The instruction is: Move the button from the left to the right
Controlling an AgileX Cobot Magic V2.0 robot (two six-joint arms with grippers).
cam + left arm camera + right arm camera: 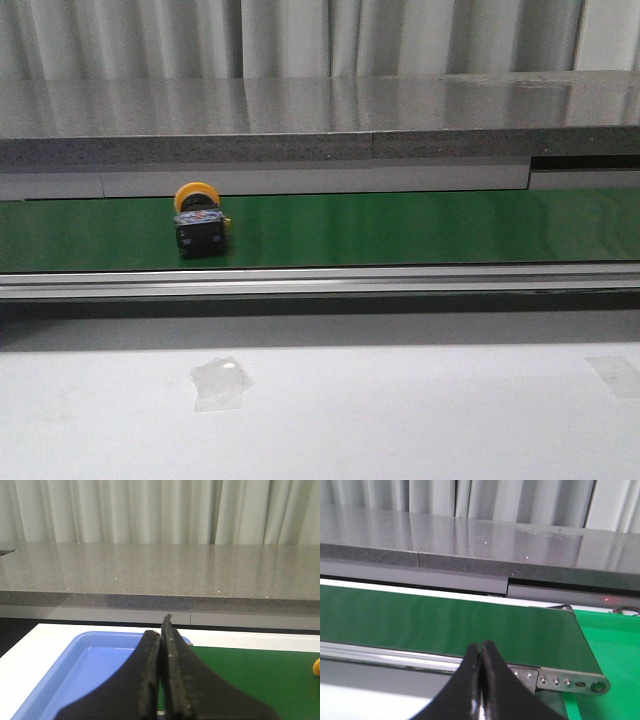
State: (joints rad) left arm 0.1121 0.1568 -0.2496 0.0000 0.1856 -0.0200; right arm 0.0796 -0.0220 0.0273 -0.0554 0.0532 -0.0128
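One round orange-headed button [199, 220] on smooth green belt [400, 228], left fingers [161, 645] pressed together, right fingers [481, 655] likewise.

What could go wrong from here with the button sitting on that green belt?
1. The button lies tipped on the green conveyor belt; if the belt runs, it may drift out of reach.
2. The round head could make it roll when nudged.
3. Both the left tool and the right tool are shut and must open before any grasp, or they will just push the button.
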